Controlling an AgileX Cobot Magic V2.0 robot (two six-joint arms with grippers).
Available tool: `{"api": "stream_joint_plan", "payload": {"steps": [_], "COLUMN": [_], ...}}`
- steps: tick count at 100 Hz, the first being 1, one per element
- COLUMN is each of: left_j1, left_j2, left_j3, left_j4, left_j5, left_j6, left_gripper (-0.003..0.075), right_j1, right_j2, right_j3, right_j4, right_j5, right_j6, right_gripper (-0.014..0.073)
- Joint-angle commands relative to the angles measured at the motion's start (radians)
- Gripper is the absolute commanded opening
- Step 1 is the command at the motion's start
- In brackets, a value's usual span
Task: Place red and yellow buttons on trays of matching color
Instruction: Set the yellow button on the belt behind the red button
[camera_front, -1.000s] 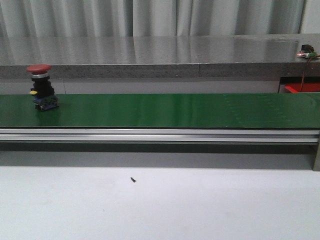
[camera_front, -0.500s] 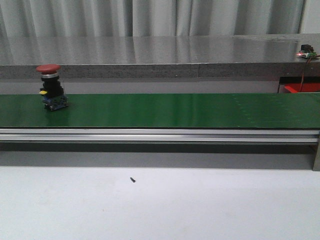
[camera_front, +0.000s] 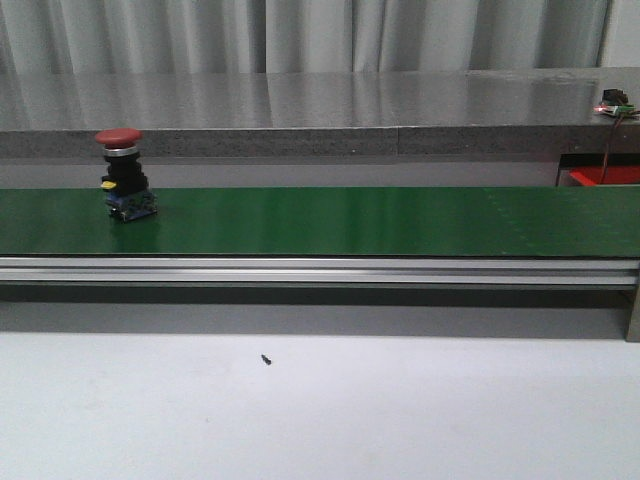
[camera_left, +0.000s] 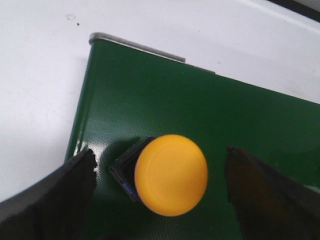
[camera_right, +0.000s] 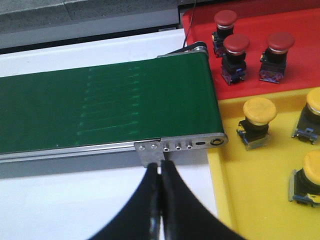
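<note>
around yellow button (camera_left: 171, 174), wide-open left gripper (camera_left: 165, 195)

Three red buttons (camera_right: 235, 50) stand on the one red tray (camera_right: 300, 45), and a fourth red button (camera_front: 125, 175) rides the single green belt (camera_front: 350, 220). Three yellow buttons (camera_right: 257, 122) show on the one yellow tray (camera_right: 255, 185), two of them cut by the picture's edge. One more yellow button (camera_left: 167, 175) sits on the belt in the left wrist view.

workshop/lab | green conveyor belt (camera_front: 350, 220) | grey stone counter (camera_front: 320, 105) | curtain backdrop (camera_front: 300, 35)
</note>
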Motion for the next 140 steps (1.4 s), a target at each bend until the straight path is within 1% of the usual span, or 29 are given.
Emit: {"api": "stream_joint_plan", "payload": {"steps": [1, 10, 17, 24, 29, 31, 36, 39, 61, 82, 94, 124, 140], "left_j1": [-0.004, -0.004, -0.009, -0.025, -0.043, -0.052, -0.077, -0.091, -0.216, -0.325, -0.378, -0.382, -0.382], "left_j2": [-0.091, -0.147, -0.194, -0.240, -0.268, -0.280, -0.308, -0.327, -0.459, -0.598, -0.679, -0.890, -1.007], "left_j3": [-0.029, -0.029, -0.029, -0.029, -0.029, -0.029, -0.029, -0.027, 0.027, 0.126, 0.190, 0.382, 0.477], "left_j4": [-0.047, -0.047, -0.051, -0.050, -0.044, -0.042, -0.032, -0.027, -0.021, -0.014, 0.037, 0.037, 0.039], "left_j5": [-0.028, -0.032, -0.028, -0.022, -0.020, -0.017, -0.008, -0.001, -0.015, -0.091, -0.121, -0.175, -0.184], "left_j6": [0.014, 0.036, 0.038, 0.038, 0.040, 0.040, 0.040, 0.040, 0.040, 0.040, 0.040, 0.040, 0.040], "left_gripper": [0.0511, 0.0456, 0.0376, 0.0267, 0.0160, 0.0132, 0.0020, -0.0019, -0.0020, -0.0020, -0.0020, -0.0020, -0.0020], "right_j1": [0.000, 0.000, 0.000, 0.000, 0.000, 0.000, 0.000, 0.000, 0.000, 0.000, 0.000, 0.000, 0.000], "right_j2": [0.000, 0.000, 0.000, 0.000, 0.000, 0.000, 0.000, 0.000, 0.000, 0.000, 0.000, 0.001, 0.003], "right_j3": [-0.025, -0.025, -0.025, -0.025, -0.025, -0.025, -0.025, -0.025, -0.025, -0.025, -0.025, -0.025, -0.025], "right_j4": [0.000, 0.000, 0.000, 0.000, 0.000, 0.000, 0.000, 0.000, 0.000, 0.000, 0.000, 0.001, 0.000], "right_j5": [-0.073, -0.073, -0.073, -0.073, -0.073, -0.073, -0.073, -0.073, -0.073, -0.073, -0.073, -0.072, -0.064], "right_j6": [-0.003, -0.003, -0.003, -0.003, -0.003, -0.003, -0.003, -0.003, -0.003, -0.003, -0.003, -0.003, -0.004], "right_gripper": [-0.0122, -0.0122, -0.0122, -0.0122, -0.0122, -0.0122, -0.0122, -0.0122, -0.0122, -0.0122, -0.0122, -0.0122, -0.0122]}}
